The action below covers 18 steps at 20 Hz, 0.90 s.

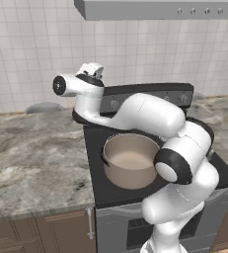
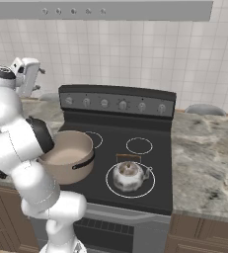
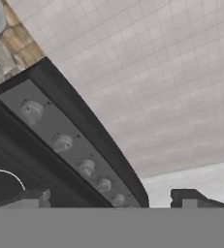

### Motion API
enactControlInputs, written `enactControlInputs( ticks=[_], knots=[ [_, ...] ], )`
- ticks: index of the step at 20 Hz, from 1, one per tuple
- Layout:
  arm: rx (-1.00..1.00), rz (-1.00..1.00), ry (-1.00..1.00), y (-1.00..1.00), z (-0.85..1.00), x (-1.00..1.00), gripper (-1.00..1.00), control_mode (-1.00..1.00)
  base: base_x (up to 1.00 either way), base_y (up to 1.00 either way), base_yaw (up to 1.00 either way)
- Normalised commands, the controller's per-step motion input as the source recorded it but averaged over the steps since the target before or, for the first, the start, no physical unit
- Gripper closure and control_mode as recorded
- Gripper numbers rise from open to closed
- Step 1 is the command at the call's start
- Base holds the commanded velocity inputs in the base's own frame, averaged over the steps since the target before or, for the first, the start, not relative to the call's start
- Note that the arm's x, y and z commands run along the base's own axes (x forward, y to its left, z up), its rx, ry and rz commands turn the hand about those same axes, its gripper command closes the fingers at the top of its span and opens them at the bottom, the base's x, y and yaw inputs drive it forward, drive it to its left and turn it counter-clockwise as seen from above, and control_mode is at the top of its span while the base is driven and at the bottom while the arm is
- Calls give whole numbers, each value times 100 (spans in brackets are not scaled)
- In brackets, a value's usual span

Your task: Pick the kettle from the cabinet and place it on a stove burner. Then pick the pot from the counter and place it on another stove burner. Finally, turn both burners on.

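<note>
Pot [image 2: 68, 157] and kettle [image 2: 129, 176] already sat on burners; gripper [image 3: 111, 199] hung wide open, holding nothing; probably needed lining up square on a knob [image 3: 61, 143] before pinching lol

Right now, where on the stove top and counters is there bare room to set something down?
Free: the two rear burners of the stove, between the knob panel and the kettle; the marble counter right of the stove; the counter stretch left of it. Crowded: the front burners, taken by the pot and kettle, with the arm over the pot side.
</note>
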Motion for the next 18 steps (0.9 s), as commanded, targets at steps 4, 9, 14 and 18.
enactControlInputs(
  ticks=[4, 9, 14, 18],
  knots=[
    [17, 0, 0, -26, 25, -31, -100, -100, 0, 0, 0],
    [19, 0, 0, -35, 16, -32, -100, -100, 0, 0, 0],
    [20, 0, 0, -44, 9, -22, -100, -100, 0, 0, 0],
    [18, 2, 0, -41, 1, 0, -100, -100, 0, 0, 0]
  ],
)
